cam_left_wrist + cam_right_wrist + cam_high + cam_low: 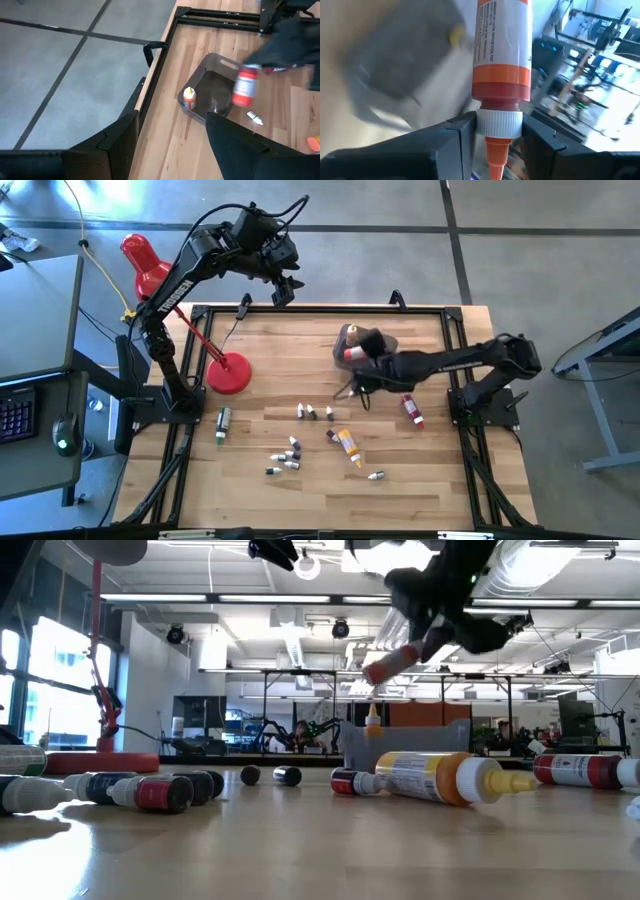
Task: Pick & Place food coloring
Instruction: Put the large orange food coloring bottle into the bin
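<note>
right gripper: we've got it (499, 131) up in the air at the grey tub (385, 341), fingers pinched on the white cap of an orange-red bottle (502, 50), which hangs tilted over the tub's edge

orange-red bottle: clear of the table, label blurry so we can't read it

grey tub: near the far edge of the table (440, 480), and we can see one orange bottle with a yellow cap (189, 97) standing inside

left gripper: parked high by the table's far edge, a little left of the middle, fingers spread, nothing in them

other food coloring: yellow bottle (348, 445), red bottle (412, 410), green one (222, 423) and a bunch of tiny dark-and-white ones (288, 455) lying loose on the wood

red desk lamp: base (229, 374) sits on the left side
</note>
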Action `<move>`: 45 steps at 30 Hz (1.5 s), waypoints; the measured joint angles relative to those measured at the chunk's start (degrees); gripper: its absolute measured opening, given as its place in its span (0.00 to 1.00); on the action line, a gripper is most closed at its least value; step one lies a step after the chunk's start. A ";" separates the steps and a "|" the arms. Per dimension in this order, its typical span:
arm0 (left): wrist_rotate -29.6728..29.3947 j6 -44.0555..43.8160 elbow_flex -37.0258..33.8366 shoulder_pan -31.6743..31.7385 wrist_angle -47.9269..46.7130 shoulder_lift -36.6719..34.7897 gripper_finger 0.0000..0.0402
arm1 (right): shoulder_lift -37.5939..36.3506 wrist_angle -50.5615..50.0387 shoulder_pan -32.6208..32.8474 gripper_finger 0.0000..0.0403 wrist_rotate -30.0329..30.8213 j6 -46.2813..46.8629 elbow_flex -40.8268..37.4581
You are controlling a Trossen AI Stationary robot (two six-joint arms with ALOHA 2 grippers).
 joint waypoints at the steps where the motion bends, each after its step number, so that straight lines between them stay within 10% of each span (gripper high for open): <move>1: 0.00 0.00 0.00 0.02 0.00 0.00 0.56 | 0.67 0.00 -1.54 0.30 1.60 -3.05 -0.50; 8: 0.07 1.07 0.00 0.01 -0.19 0.00 0.56 | 7.54 1.33 -10.83 0.30 10.11 -19.90 -1.27; 21: 0.17 2.49 0.00 0.00 -0.26 0.00 0.56 | 15.25 6.88 -14.23 0.30 7.98 -38.52 -1.30; 45: 0.17 2.60 0.00 0.01 -0.24 0.02 0.56 | 17.34 12.01 -14.19 0.38 8.13 -37.77 -1.29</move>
